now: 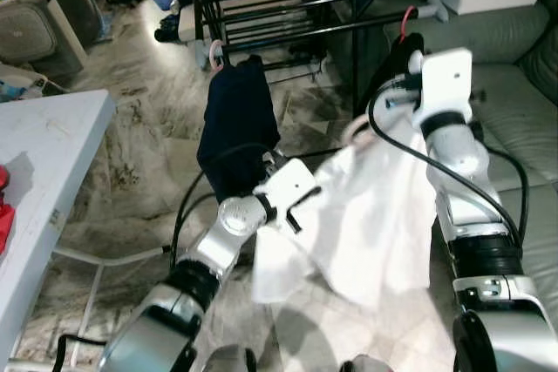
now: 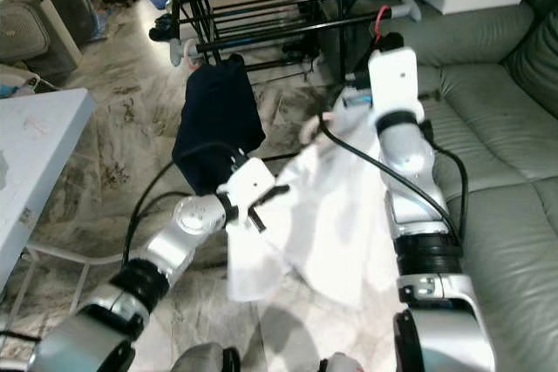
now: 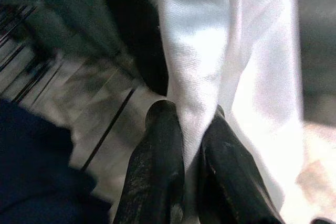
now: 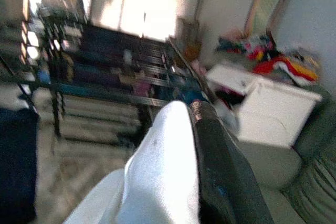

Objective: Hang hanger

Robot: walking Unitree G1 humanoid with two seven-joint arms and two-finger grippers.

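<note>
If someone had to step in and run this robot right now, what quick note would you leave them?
Left gripper: shut on a fold of the white garment, low at its side.
Right gripper: raised at the garment's top, near the pale hanger; its fingers cannot be judged.
The black drying rack stands ahead, with a dark blue garment already hanging from its front bar on a pink hook.
Done: the white garment is lifted and spread between both arms.
Left: hook its hanger over a rack bar, then let go with both grippers.
</note>
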